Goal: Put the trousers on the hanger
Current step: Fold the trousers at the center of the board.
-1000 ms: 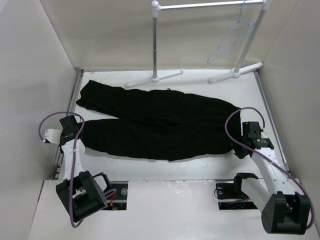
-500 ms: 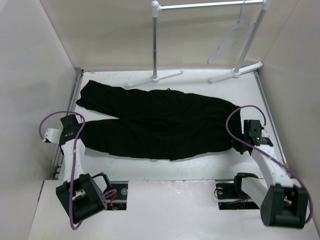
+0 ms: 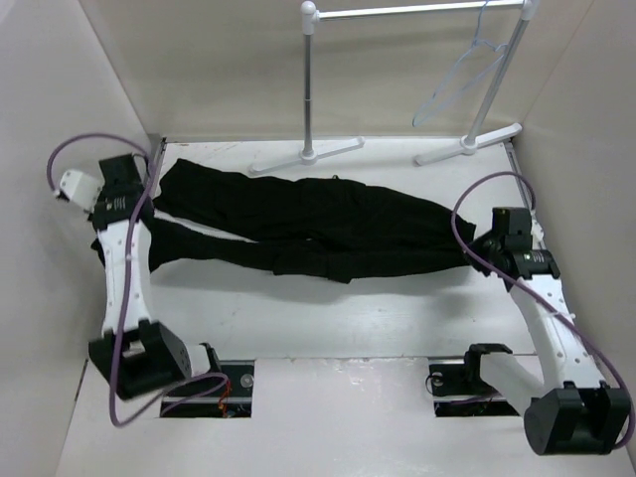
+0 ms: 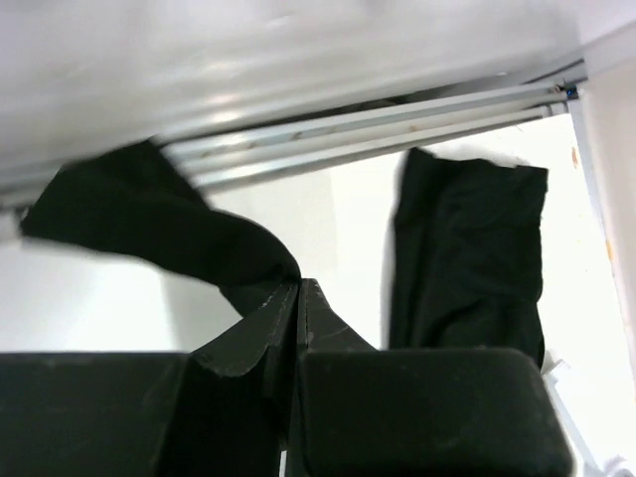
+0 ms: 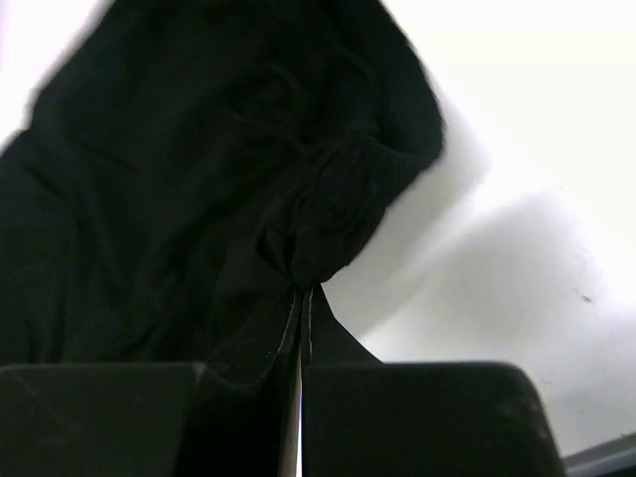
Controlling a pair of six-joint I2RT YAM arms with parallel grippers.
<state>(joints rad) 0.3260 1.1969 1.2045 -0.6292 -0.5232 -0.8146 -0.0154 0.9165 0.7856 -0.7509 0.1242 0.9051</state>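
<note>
A: Black cloth sits in both sets of jaws, doesn't it?

B: Yes. The left gripper (image 4: 298,290) has its 2 fingers pressed together, pinching a fold at a leg end of the trousers (image 3: 318,234). The right gripper (image 5: 303,290) is closed just as tight, with a bunched knot of the same fabric at its tips.

A: Where are the 2 arms?

B: The left one reaches to the far-left corner of the table (image 3: 328,313). The right one is by the right edge, at the waist end of the garment.

A: And the garment itself?

B: It stretches from left to right across the far half of the table, drawn into a long, narrow band. The 2 legs point to the left edge. In the left wrist view, the other leg end lies flat beside the pinched one.

A: The hanger?

B: The hanger (image 3: 457,84) hangs by its hook from the rail of the white rack (image 3: 309,89), above the far-right corner and well apart from the cloth. The rack's feet stand along the far edge.
</note>
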